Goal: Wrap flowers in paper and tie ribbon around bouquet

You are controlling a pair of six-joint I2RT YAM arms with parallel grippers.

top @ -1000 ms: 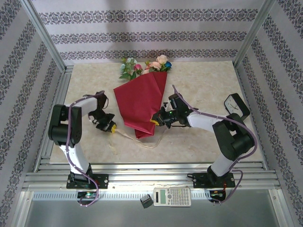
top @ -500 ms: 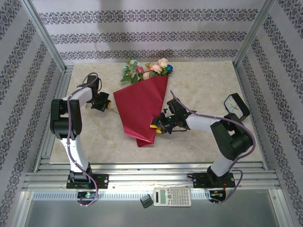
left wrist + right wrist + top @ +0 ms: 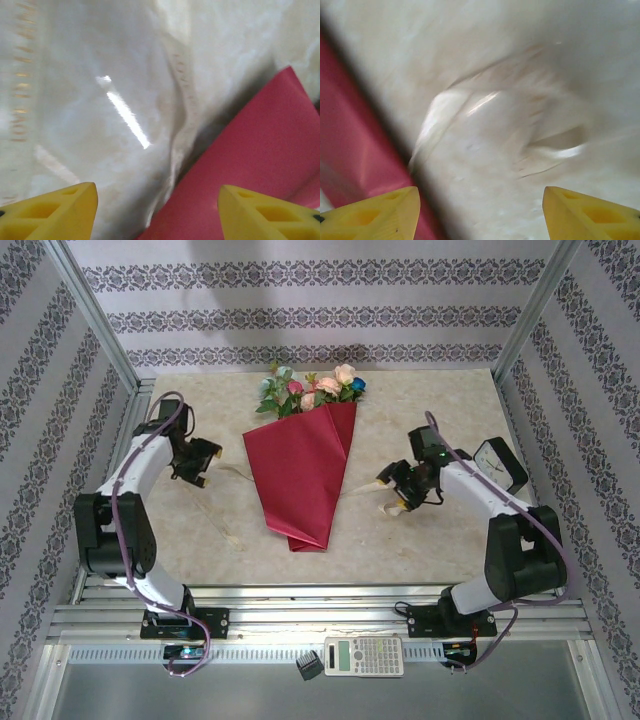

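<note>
**Position.** Bouquet (image 3: 300,475) lies flat at mid-desk (image 3: 450,400), cone tip toward the near edge, blooms (image 3: 310,390) at the far end.

**Ribbon.** Ribbon (image 3: 365,486) trails slack on the desk from both flanks of the cone. No knot or bow is visible, so tying is judged incomplete.

**Left gripper** (image 3: 202,467). It stands near the cone's left edge, jaws wide apart, nothing between them. Its wrist view shows a ribbon strand lying beside the paper (image 3: 250,165) edge.

**Right gripper** (image 3: 388,496). It stands just right of the cone, jaws likewise wide and empty, over a loose ribbon end. Its wrist view is blurred.

**Assessment.** The placement suits each arm taking one ribbon end.
</note>
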